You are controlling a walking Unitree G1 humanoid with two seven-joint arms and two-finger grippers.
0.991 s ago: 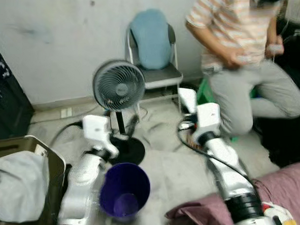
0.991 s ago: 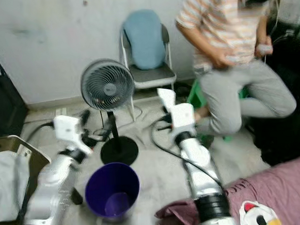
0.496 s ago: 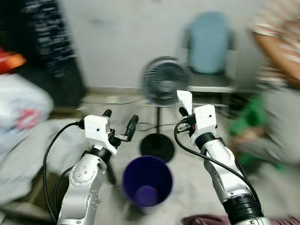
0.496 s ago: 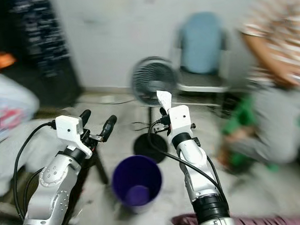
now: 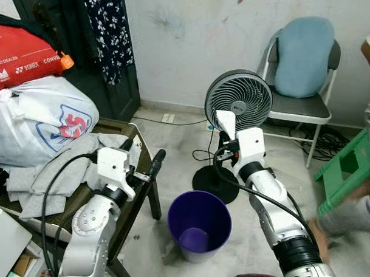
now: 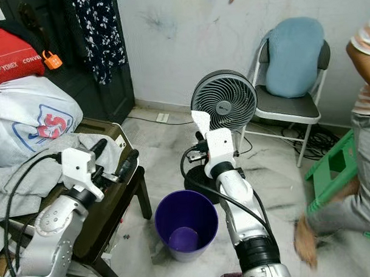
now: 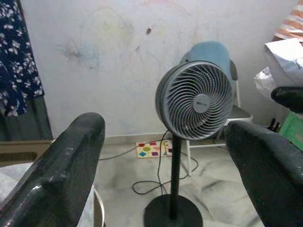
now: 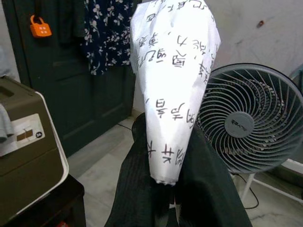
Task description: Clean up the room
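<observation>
Swinging left since the earlier blurred frames, the head camera now shows sharply the left gripper (image 5: 142, 157) spread wide and empty beside a round purple plastic bin (image 5: 199, 223), while the right gripper (image 8: 170, 198) still clamps a white printed paper wrapper (image 8: 174, 80) above it.

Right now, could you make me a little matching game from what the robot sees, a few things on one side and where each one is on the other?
Things:
1. paper wrapper
2. purple bin
3. blue cushion
4. white bag

Places:
A. on the folding chair
B. on the floor between the two arms
C. held in the right gripper
D. on the grey cloth, to the robot's left

Pairs: 1-C, 2-B, 3-A, 4-D
</observation>
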